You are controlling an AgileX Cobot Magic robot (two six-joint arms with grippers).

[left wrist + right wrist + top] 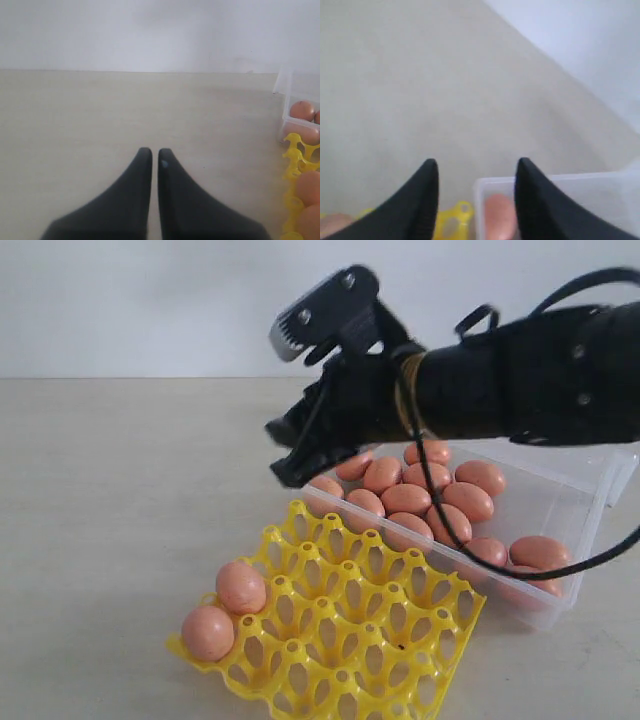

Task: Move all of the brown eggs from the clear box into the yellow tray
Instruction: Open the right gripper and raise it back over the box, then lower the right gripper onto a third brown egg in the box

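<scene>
- exterior view: your right gripper (288,395) hangs over the near corner of the clear box (575,502), jaws apart with nothing in them. the step in hand looks like fetching the next egg. come straight down on an egg at the outside of the pile, close gently across its narrow middle, and lift clear of the wall before you swing over.
- the box holds a good dozen brown eggs (405,498), packed touching one another. the yellow tray (350,640) sits just beside it, with two eggs (241,587) seated in neighbouring cups at its left edge. the other cups you can see are bare, so fill the next one along.
- left wrist view: your left gripper (151,152) is closed to a thin slit and holds nothing. it sits over the bare table (100,110), well apart from box and tray.
- right wrist view: the right gripper (475,167) stands wide and empty. between its fingers you see the box corner (487,184) with one egg (497,212) behind the wall.
</scene>
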